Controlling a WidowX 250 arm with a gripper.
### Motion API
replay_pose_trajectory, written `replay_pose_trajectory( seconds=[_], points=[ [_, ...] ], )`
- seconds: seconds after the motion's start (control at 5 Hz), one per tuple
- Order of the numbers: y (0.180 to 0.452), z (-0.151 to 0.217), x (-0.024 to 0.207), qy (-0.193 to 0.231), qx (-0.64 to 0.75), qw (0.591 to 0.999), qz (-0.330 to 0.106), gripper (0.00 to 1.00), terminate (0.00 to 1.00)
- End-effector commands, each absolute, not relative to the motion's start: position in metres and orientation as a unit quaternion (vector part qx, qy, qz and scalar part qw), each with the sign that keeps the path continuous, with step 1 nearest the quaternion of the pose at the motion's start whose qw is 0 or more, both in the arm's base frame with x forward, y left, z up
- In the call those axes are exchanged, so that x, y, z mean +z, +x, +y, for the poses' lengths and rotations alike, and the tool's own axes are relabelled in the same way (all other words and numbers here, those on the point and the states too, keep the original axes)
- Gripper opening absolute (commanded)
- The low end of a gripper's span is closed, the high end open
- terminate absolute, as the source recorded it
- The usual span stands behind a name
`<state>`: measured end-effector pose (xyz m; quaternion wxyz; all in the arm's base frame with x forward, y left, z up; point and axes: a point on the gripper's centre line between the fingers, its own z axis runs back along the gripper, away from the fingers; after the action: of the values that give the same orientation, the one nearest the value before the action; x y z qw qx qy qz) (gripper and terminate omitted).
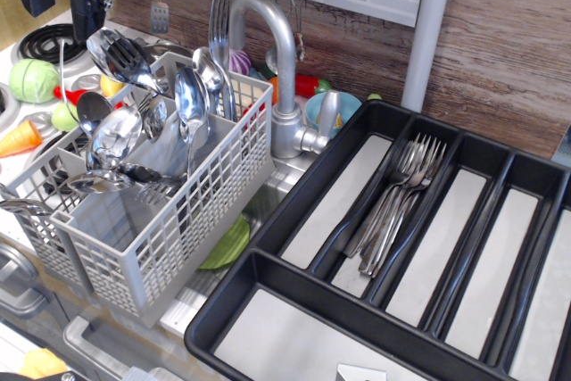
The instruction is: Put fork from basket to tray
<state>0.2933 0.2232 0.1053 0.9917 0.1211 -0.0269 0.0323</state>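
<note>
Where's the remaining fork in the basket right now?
The shiny steel fork stands tines-up in the back corner of the light grey lattice basket, at upper left of the view, just left of the grey faucet.

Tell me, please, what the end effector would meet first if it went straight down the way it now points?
Probably the white stove top behind the light grey lattice cutlery basket, just below the black end effector; depth is unclear.
</note>
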Motion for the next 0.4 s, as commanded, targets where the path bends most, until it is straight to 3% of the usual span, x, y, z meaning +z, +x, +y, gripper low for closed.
replay_pose_trajectory(
  seconds=[0.0,0.2],
  points=[
    [0.2933,0.2232,0.1053,0.121,0.032,0.992,-0.027,1.00,0.00],
    [0.2927,0.2283,0.0996,0.125,0.032,0.991,-0.029,1.00,0.00]
  ],
)
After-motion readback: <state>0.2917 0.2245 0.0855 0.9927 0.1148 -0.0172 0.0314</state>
